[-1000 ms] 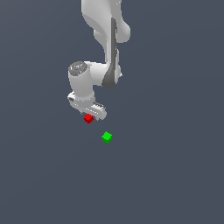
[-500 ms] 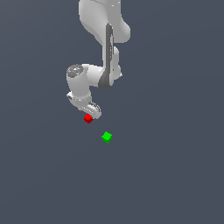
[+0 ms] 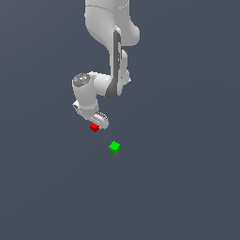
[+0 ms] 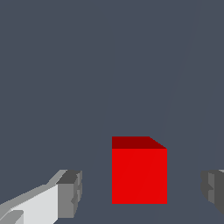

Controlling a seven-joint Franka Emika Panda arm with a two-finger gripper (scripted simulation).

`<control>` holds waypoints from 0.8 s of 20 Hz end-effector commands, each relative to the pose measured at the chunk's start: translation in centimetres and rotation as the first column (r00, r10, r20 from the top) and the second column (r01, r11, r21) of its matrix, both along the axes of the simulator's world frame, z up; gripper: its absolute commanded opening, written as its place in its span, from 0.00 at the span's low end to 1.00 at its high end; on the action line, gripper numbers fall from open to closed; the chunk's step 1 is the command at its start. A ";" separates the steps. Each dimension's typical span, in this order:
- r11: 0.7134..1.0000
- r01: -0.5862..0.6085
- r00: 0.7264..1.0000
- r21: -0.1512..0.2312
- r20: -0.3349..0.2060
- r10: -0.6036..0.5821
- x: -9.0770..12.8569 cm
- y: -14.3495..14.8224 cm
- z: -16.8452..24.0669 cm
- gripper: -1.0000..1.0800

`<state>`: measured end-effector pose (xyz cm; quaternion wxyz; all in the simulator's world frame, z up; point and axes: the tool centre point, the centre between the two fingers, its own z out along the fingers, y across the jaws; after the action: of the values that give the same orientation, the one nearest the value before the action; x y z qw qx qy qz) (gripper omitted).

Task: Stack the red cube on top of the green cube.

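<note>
Two cubes are counted in all. One red cube (image 3: 94,127) is seen in the exterior view, and the same red cube (image 4: 139,175) is shown in the wrist view. One green cube (image 3: 114,146) is counted, placed to the exterior view's right of the red one and nearer to that camera, apart from it; it is seen in the exterior view only. One white robot arm (image 3: 111,33) is counted, and one gripper (image 3: 97,123) is carried on it. Two grey fingertips (image 4: 71,194) are counted in the wrist view, one on each side of the red cube.
</note>
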<state>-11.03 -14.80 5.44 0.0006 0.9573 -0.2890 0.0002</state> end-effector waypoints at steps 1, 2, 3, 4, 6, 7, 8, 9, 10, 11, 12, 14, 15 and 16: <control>1.000 0.002 1.000 0.001 -0.001 -0.002 -0.1 0.0 -1.2 0.96; 1.000 0.002 1.000 0.001 -0.001 -0.002 -0.1 0.0 -1.7 0.96; 1.000 0.002 1.000 0.001 -0.001 -0.002 -0.1 0.0 -2.1 0.96; 1.000 0.002 1.000 0.001 -0.001 -0.002 -0.1 0.0 -2.5 0.96; 1.000 0.003 1.000 0.001 0.000 -0.003 -0.1 0.0 -3.0 0.96; 1.000 0.003 1.000 0.001 0.000 -0.003 -0.1 0.0 -3.2 0.96; 1.000 0.003 1.000 0.001 0.000 -0.003 -0.1 0.0 -3.4 0.96; 1.000 0.003 1.000 0.002 0.000 -0.003 -0.1 0.0 -3.4 0.96; 1.000 0.003 1.000 0.002 0.000 -0.003 -0.1 0.0 -3.5 0.96; 1.000 0.003 1.000 0.002 0.000 -0.003 -0.1 0.0 -3.5 0.00; 1.000 0.003 1.000 0.002 0.000 -0.003 -0.1 0.0 -3.5 0.00; 1.000 0.003 1.000 0.002 0.000 -0.003 -0.1 0.0 -3.5 0.00; 1.000 0.003 1.000 0.002 0.000 -0.003 -0.1 0.0 -3.5 0.00; 1.000 0.003 1.000 0.002 0.000 -0.003 -0.1 0.0 -3.5 0.00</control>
<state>-11.13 -14.74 2.03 -0.0003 0.9570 -0.2902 -0.0001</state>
